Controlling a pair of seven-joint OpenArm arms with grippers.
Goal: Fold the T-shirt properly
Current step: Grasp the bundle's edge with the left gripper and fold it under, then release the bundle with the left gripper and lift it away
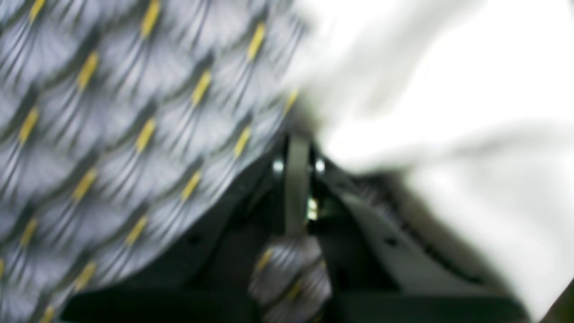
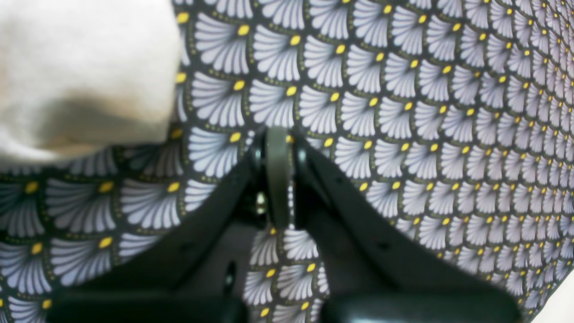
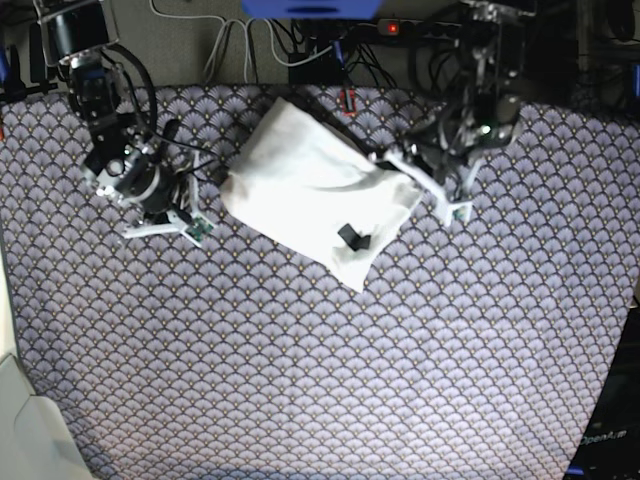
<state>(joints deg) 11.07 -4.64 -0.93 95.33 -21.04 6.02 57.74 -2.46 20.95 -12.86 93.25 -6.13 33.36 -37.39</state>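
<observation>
Closed left end effector [image 1: 298,148] touching folded T-shirt [image 3: 315,190] edge; closed right end effector [image 2: 278,139] apart

A: T-shirt [image 3: 300,180] colour?
B: Plain white, small black tag [image 3: 352,237] on it.
A: Bench [image 3: 330,370]?
B: Dark cloth, repeating pale grey-lilac fan scallops, yellow dot at each fan's base.
A: Tools?
B: Right tool [image 2: 278,148] black. Left tool [image 1: 298,152] dark, blurred.
</observation>
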